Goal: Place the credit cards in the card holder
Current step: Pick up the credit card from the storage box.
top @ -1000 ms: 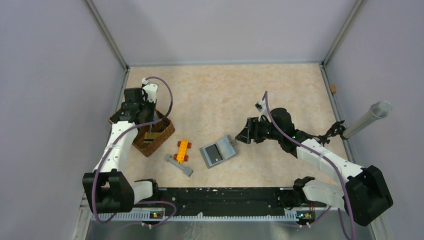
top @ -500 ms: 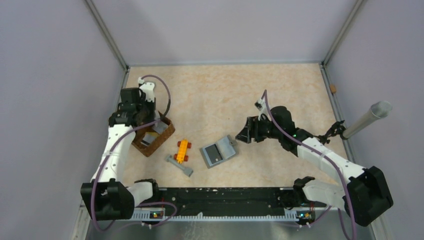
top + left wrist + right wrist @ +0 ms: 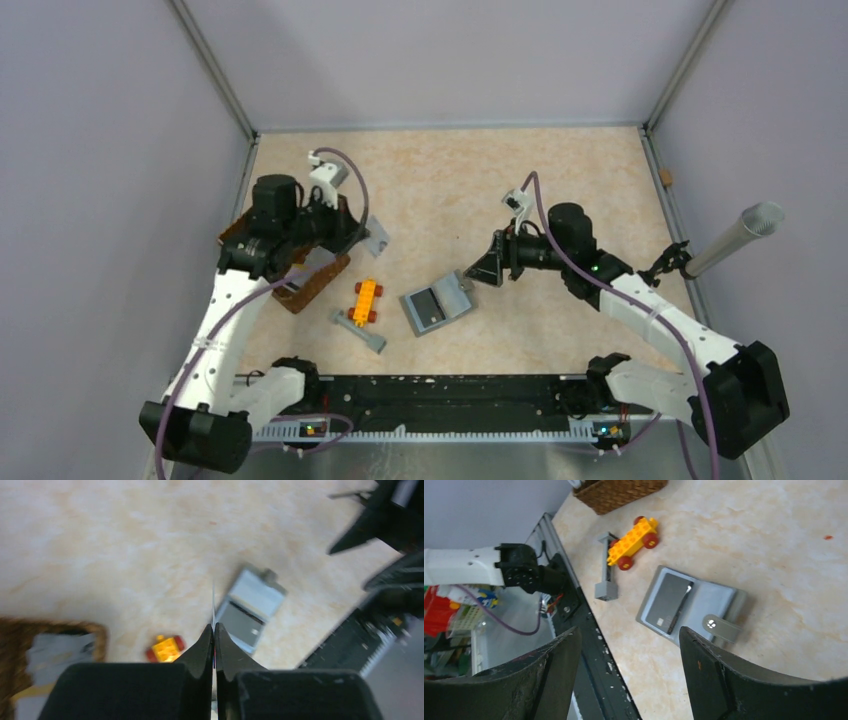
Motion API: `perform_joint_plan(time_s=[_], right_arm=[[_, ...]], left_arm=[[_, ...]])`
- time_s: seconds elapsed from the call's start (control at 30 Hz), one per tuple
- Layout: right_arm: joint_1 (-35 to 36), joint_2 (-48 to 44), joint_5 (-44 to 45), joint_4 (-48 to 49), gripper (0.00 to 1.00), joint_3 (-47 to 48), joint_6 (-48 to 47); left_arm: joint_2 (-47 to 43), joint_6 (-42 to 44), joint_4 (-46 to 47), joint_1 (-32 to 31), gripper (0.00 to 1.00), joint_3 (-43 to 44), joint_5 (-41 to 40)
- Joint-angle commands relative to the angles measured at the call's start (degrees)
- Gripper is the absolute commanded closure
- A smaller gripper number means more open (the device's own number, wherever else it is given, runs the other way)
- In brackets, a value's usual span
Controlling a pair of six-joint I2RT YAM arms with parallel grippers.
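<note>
Now the left gripper [image 3: 213,627] pinches a grey credit card [image 3: 376,237] above the bench [image 3: 450,190]; the card holder [image 3: 437,305] lies open mid-bench, right gripper [image 3: 487,270] spread beside it. Next, likely: carry across, slot in.

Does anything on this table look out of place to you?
The orange toy brick car near the open card holder looks odd: it is the only toy in view. The holder lies at a slant to the near edge of the table.
</note>
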Motion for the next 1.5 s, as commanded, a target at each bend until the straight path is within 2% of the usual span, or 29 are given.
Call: perform_joint_plan(time_s=[0.0,0.07,0.2,0.3,0.43,0.57,0.67,0.73,0.77,0.87,0.9,0.97,1.03,1.3,1.37,1.47], right_arm=[[-0.3,0.4,-10.1,8.1,0.29,2.2,1.0],[-0.2,0.5,-12.0,9.9,0.29,2.0,1.6],[0.9,0.9,-14.4,10.5,0.29,2.2,1.6],[2.4,2.2,-15.1,11.0,0.31,2.7,1.6],[5.8,4.9,-16.0,12.5,0.39,3.6,1.9],[8.4,6.9,-16.0,15.6,0.54,3.8,3.4],[8.6,7.8,-17.6,21.6,0.70,2.4,7.4],[8.7,8.1,-17.4,25.7,0.88,1.4,9.8],[8.7,8.1,-17.1,26.7,1.00,0.9,10.5],[8.7,7.4,-14.4,28.0,1.00,-0.6,11.5],[8.7,7.1,-13.7,28.4,1.00,-1.0,11.7],[8.7,6.2,-11.6,29.2,1.00,-1.9,12.1],[8.6,5.5,-10.2,30.9,1.00,-2.7,13.3],[8.7,5.8,-10.2,37.7,1.00,-4.3,17.4],[8.7,6.3,-10.3,37.6,1.00,-4.4,17.6],[8.6,6.0,-9.1,36.2,1.00,-4.6,17.3]], left_arm=[[1.1,-4.8,4.8,-10.9,1.00,-1.3,13.5],[1.6,-7.4,9.5,-14.9,1.00,-3.5,18.2],[2.8,-13.1,19.9,-18.8,1.00,-8.5,24.2],[4.1,-16.2,24.4,-21.5,1.00,-10.5,25.7],[5.0,-18.5,28.6,-23.8,1.00,-11.9,25.9],[5.1,-21.3,32.2,-24.6,1.00,-13.4,25.8],[4.9,-23.6,36.3,-25.3,1.00,-15.4,25.3],[4.6,-25.4,40.1,-25.6,1.00,-17.0,24.6],[4.3,-26.5,42.0,-25.7,1.00,-17.8,24.3],[2.9,-31.1,48.8,-25.7,0.83,-20.9,21.9],[2.5,-32.9,51.1,-25.7,0.71,-22.1,21.3],[1.5,-35.6,54.6,-25.7,0.39,-24.3,19.2],[0.7,-38.6,58.9,-25.7,0.32,-26.9,18.3],[1.1,-48.7,72.2,-27.2,0.49,-34.2,16.4],[1.4,-49.7,74.3,-27.9,0.61,-34.8,15.8],[1.1,-50.2,75.2,-28.4,0.86,-35.8,14.1]])
